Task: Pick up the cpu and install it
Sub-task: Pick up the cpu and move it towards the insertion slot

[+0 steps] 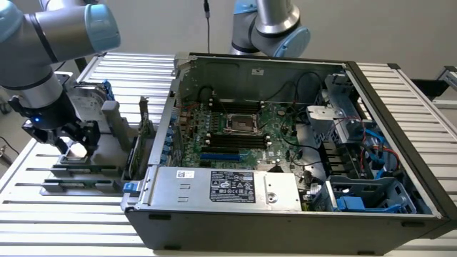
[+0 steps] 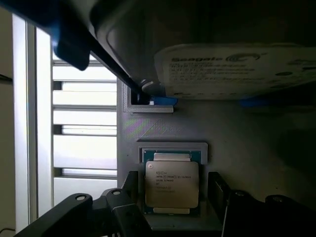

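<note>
The cpu (image 2: 172, 185), a small square chip with a dull silver top, lies flat in a recess of a grey holder (image 2: 163, 126). In the exterior view the cpu (image 1: 74, 152) sits on that holder (image 1: 107, 136) at the exterior view's left, beside the computer case. My gripper (image 1: 67, 143) hangs right over it, open. In the wrist view my gripper (image 2: 173, 195) has one finger (image 2: 131, 185) on each side of the chip, with a narrow gap at both sides. The motherboard's empty square socket (image 1: 241, 125) shows inside the case.
The open computer case (image 1: 371, 80) fills the middle and the exterior view's right. A silver hard drive (image 2: 222, 69) in a blue frame stands on the holder close behind the chip. A second arm (image 1: 271, 27) rises behind the case. The slatted table (image 1: 64, 225) lies beneath.
</note>
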`<action>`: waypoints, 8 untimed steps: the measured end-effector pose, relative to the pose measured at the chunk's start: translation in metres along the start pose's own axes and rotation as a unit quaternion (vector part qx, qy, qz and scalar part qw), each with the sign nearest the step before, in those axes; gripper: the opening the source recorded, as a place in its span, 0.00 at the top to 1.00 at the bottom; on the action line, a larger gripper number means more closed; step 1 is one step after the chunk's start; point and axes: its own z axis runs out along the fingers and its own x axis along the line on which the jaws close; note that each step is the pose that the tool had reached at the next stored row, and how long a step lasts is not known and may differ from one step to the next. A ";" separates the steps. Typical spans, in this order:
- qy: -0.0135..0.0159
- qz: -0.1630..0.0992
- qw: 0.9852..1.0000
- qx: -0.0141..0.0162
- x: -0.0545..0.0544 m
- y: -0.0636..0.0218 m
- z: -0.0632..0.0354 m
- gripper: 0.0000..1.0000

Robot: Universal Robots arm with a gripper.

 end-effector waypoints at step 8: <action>0.000 -0.001 1.000 0.000 0.000 0.0000 0.0006 0.42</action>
